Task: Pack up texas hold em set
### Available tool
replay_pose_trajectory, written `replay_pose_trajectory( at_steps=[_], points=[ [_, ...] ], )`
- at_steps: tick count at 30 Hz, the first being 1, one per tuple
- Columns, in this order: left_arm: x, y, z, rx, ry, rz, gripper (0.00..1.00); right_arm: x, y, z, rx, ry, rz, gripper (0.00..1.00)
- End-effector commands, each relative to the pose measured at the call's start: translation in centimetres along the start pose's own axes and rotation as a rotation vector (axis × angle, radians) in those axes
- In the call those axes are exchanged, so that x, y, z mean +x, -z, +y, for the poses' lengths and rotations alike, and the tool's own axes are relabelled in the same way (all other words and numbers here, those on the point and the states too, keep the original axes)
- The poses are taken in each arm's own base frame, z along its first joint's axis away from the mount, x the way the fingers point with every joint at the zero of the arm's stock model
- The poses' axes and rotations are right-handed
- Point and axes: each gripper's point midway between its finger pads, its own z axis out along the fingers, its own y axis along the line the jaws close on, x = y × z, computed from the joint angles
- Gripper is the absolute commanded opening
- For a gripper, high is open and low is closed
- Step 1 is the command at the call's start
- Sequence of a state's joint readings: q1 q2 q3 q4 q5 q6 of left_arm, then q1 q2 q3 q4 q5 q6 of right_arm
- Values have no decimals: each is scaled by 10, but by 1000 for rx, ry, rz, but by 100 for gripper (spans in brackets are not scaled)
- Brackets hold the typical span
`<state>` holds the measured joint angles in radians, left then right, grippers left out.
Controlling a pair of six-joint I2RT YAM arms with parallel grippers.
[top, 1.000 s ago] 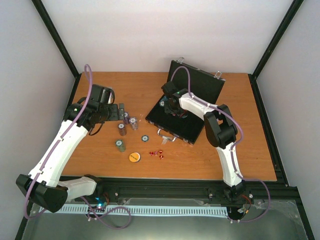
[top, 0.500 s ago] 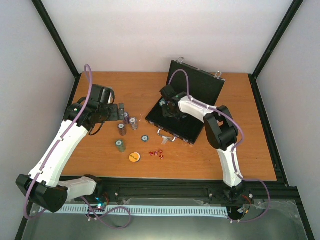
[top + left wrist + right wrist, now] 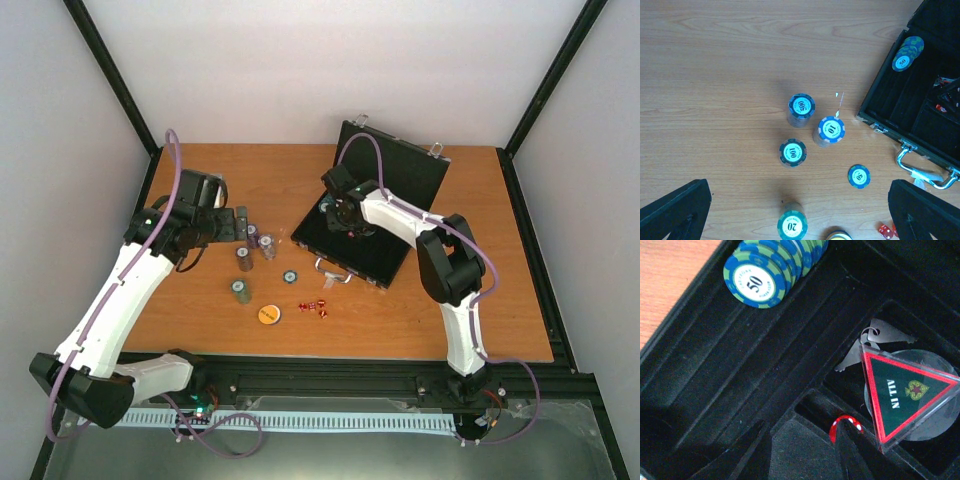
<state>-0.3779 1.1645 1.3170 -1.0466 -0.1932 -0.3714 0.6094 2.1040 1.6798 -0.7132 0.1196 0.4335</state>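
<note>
Chips crowd the overhead view: four short chip stacks [image 3: 244, 258] stand on the wooden table [image 3: 200, 170], with a single chip [image 3: 290, 274], an orange disc [image 3: 268, 314] and red dice [image 3: 315, 307] nearer the front edge. The black case [image 3: 350, 245] lies open to their right, its lid propped up at the back. The left gripper [image 3: 240, 225] hovers just beside the stacks, jaws spread wide and empty. The right gripper [image 3: 340, 215] reaches down into the case.

From the left wrist, the fingers [image 3: 675, 210] frame stacks marked 500, 10, 100 and 20, and the case's silver handle [image 3: 922, 172] shows at right.

From the right wrist, a row of chips [image 3: 770, 265] lies in a groove of the case. A triangle [image 3: 905, 390] reading ALL IN rests over keys [image 3: 875, 337] in a compartment. One red die [image 3: 845, 424] sits at a fingertip. The jaws stand partly apart with nothing clamped between them.
</note>
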Motion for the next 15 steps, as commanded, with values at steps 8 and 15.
replay_pose_trajectory(
  at_steps=[8,15],
  points=[
    [-1,2,-1,12,22,-14,100,15,-11,-9,50,25,45,38],
    [-3,0,-1,6,19,-13,100,16,-30,-15,102,53,72,39]
  ],
)
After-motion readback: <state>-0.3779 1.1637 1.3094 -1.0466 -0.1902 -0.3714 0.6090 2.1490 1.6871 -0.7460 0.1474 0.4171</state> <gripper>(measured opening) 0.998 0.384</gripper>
